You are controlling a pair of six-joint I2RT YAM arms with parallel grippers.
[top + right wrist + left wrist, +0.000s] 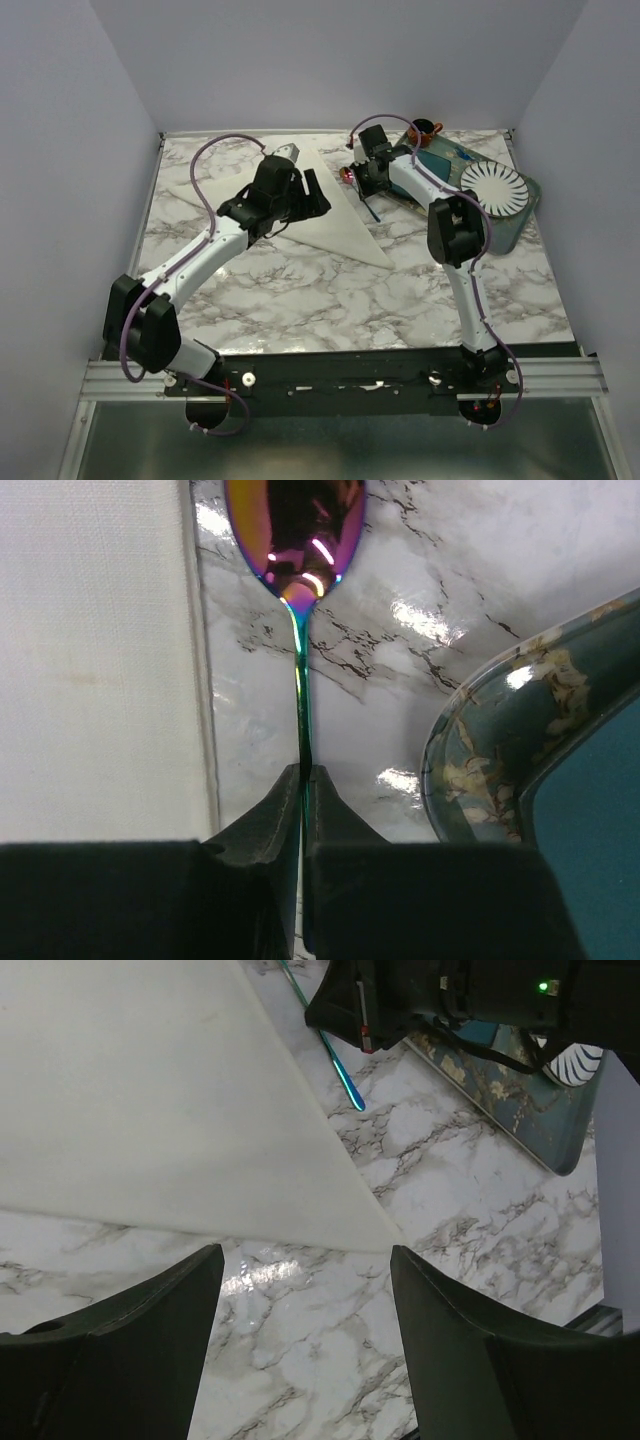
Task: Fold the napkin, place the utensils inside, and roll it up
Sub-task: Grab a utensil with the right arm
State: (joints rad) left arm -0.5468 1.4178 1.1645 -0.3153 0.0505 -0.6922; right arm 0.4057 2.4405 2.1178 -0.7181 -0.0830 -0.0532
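No text, label, brand, number or sign could be read in any of the three views.

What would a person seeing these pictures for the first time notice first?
The shiny rainbow-tinted spoon, pinched by its thin handle in the right gripper, just beside the cream napkin. Next, that napkin is folded into a big triangle toward the far left of the marble table, with the left gripper open over it.
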